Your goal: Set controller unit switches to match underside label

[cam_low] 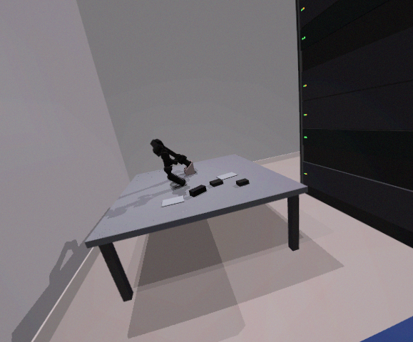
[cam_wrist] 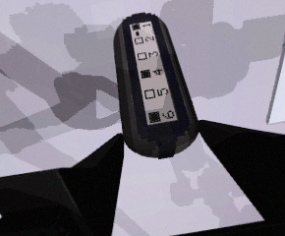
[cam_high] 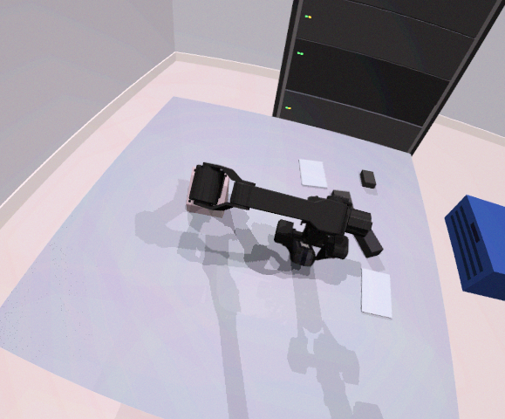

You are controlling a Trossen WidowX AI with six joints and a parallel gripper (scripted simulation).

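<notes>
Here, gripper (cam_high: 307, 249) (cam_low: 168, 171) (cam_wrist: 160, 131), fingers widely spread, grips near end of controller unit (cam_high: 303, 256) (cam_low: 176, 179) (cam_wrist: 157, 88); unit tilted above counter (cam_high: 130, 298) (cam_low: 257, 184) (cam_wrist: 231, 182), label (cam_wrist: 152, 74) facing wrist view: squares 1, 4, 6 filled; 2, 3, 5 hollow.
</notes>
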